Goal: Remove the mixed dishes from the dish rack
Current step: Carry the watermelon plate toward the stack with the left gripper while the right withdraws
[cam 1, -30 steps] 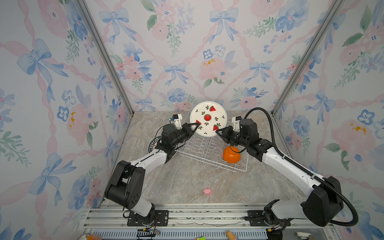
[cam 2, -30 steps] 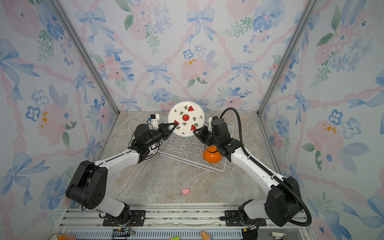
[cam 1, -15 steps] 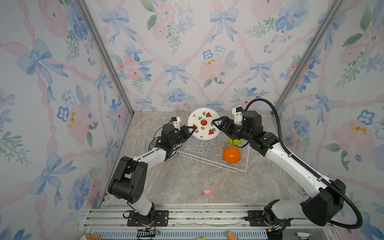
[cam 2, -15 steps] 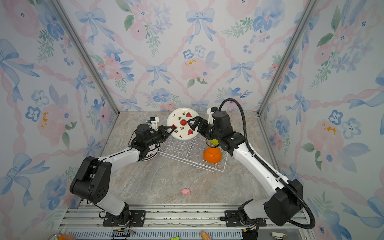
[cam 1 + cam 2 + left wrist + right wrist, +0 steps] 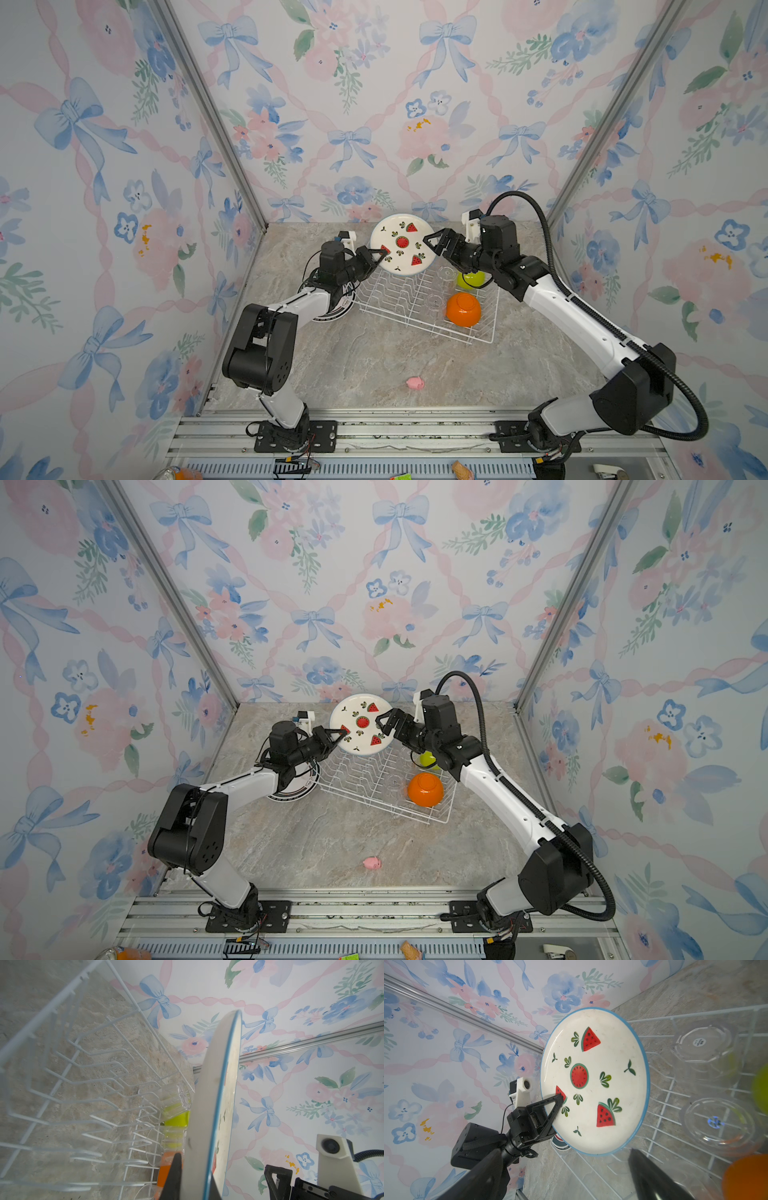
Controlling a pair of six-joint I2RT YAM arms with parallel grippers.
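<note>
Left pincer point(image 5: 380, 254): clenched on the left rim of a watermelon plate point(image 5: 402, 244), one finger across the printed face and the other behind it, as the right wrist view shows.
Right pincer point(image 5: 433, 246): released, jaws spread wide, just beside the plate's right rim; in both top views I cannot tell whether a fingertip touches the plate.
Watermelon plate: white with a blue rim, red watermelon slices and green leaves, held nearly upright with its printed face towards the right arm. It is raised over the far left corner of the dish rack point(image 5: 415, 299), its lower rim close above the wires.
Dish rack: white wire basket lying at an angle on the worktop point(image 5: 374, 353), between the two arms. The rows of prongs on its left side stand bare.
Orange bowl point(image 5: 463, 309): upside down in the near right part of the rack.
Lime-green bowl point(image 5: 469, 279): in the far right part of the rack, partly hidden behind the right arm.
Clear glasses point(image 5: 704, 1043): at least two, upside down with their bases up, in the rack between the bare prongs and the bowls.
Second plate point(image 5: 340, 305): flat on the worktop just beside the rack's left side, mostly hidden under the left arm; only a dark-banded rim shows.
Pink toy point(image 5: 414, 382): alone on the worktop, well apart from the rack, towards the near edge.
</note>
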